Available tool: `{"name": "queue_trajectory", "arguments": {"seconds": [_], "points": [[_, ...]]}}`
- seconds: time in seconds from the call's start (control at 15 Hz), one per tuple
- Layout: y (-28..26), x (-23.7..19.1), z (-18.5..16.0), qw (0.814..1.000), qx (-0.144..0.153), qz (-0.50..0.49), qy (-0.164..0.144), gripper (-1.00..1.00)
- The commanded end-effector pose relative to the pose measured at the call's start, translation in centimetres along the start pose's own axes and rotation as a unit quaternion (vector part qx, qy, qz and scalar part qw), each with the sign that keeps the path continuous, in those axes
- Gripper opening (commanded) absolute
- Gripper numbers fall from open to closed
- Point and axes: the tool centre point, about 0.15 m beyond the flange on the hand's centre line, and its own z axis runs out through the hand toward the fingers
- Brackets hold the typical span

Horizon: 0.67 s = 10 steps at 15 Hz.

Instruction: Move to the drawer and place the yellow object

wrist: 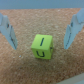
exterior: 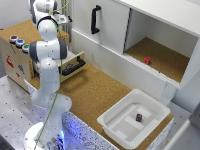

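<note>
One yellow object (wrist: 42, 46) on cork tabletop (wrist: 30, 22), between end effector (wrist: 39, 31) fingers, untouched. End effector wide open, empty. Prob light, rigid cube; pinch opposite flat sides, mid-height. Drawer (exterior: 71, 64) open.

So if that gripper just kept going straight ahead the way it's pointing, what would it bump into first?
Probably the yellow object: it lies on the cork surface between the open fingers, centred in the wrist view. Depth is unclear.
</note>
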Motion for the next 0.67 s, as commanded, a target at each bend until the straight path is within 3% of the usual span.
{"name": "queue_trajectory", "arguments": {"seconds": [0.0,0.2,0.27,0.4,0.6], "points": [[0.6,2.2,3.8,0.996,-0.071,0.062,-0.006,1.0],[0.4,2.0,4.5,0.992,-0.098,0.079,-0.012,1.0],[0.3,1.8,4.3,0.991,-0.11,0.081,-0.01,-1.0],[-0.2,1.2,3.2,0.986,-0.14,0.087,-0.002,-1.0],[-0.7,0.0,2.8,0.985,-0.145,0.093,-0.005,-1.0]]}}
